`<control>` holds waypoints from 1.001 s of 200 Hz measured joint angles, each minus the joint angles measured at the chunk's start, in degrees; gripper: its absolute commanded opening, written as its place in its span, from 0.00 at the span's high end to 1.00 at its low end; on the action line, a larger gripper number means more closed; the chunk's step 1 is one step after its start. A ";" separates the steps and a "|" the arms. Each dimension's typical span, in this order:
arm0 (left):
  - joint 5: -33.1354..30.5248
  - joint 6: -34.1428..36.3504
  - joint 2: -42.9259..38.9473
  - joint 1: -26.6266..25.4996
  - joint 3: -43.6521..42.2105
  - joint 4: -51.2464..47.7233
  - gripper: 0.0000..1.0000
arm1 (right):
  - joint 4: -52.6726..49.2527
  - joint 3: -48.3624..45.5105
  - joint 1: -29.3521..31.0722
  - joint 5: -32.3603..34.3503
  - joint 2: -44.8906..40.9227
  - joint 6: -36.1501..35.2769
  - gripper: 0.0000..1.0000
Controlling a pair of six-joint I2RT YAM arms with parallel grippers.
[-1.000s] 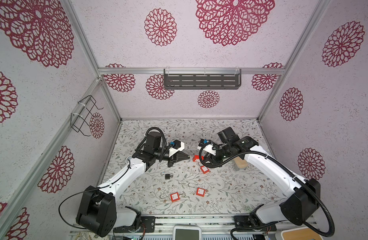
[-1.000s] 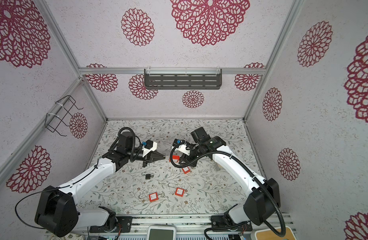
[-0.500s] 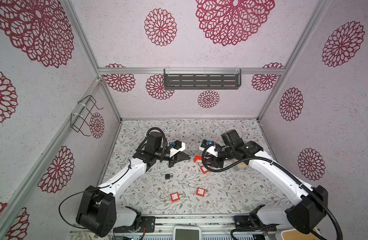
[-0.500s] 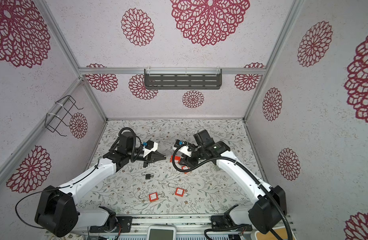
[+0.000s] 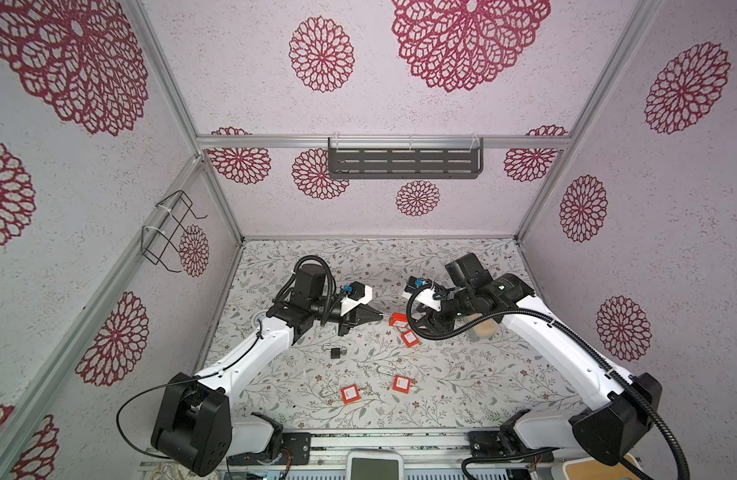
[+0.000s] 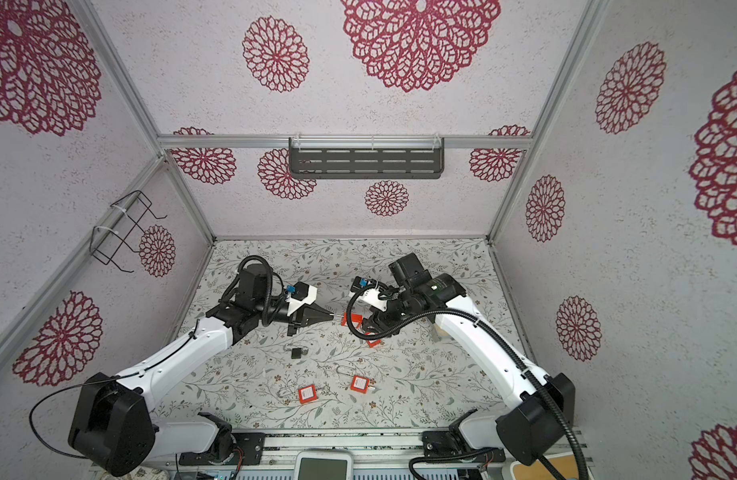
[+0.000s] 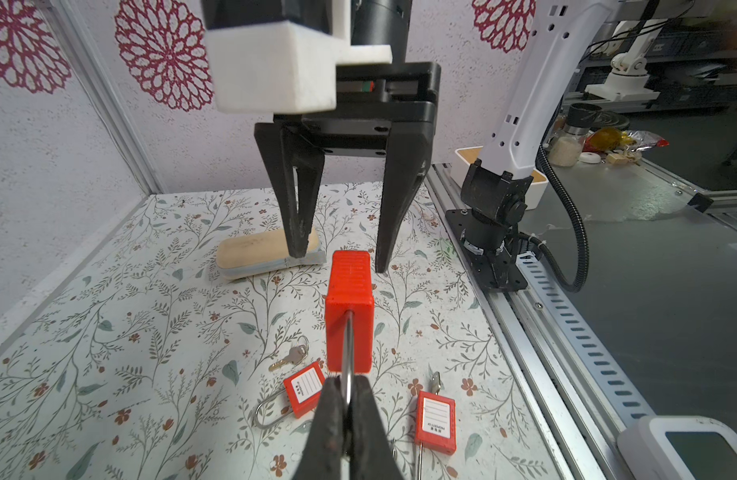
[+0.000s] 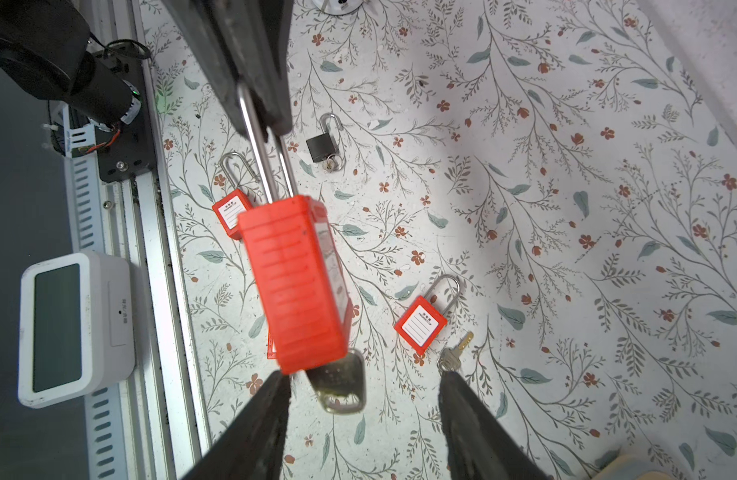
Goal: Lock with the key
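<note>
My left gripper (image 7: 346, 380) is shut on the steel shackle (image 8: 262, 158) of a red padlock (image 7: 349, 307) and holds it in the air above the table. In both top views the padlock (image 5: 398, 319) (image 6: 353, 320) hangs between the two grippers. A key (image 8: 341, 386) sticks out of the padlock's bottom end. My right gripper (image 8: 364, 376) is open, with one finger on each side of the key's head and a gap to both. It faces the left gripper (image 5: 379, 318) across the padlock.
On the floral table lie three more red padlocks (image 5: 410, 338) (image 5: 401, 383) (image 5: 350, 394), a small black padlock (image 5: 336, 352) and a loose key (image 8: 454, 353). A wooden block (image 7: 267, 253) lies behind the right gripper. A white timer (image 8: 76, 324) sits beyond the front rail.
My right gripper has opened off the key and drawn back a little to the right. The left gripper has kept still with the padlock in it.
</note>
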 measured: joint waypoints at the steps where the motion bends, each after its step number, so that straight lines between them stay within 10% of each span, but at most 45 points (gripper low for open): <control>1: 0.00 0.00 0.00 -0.02 0.00 0.00 1.00 | -0.02 0.02 0.00 -0.02 0.04 -0.09 0.46; 200: -1.38 0.20 -0.66 -1.53 0.00 -0.24 1.00 | 3.82 -5.33 0.00 -3.61 -1.33 -0.46 0.86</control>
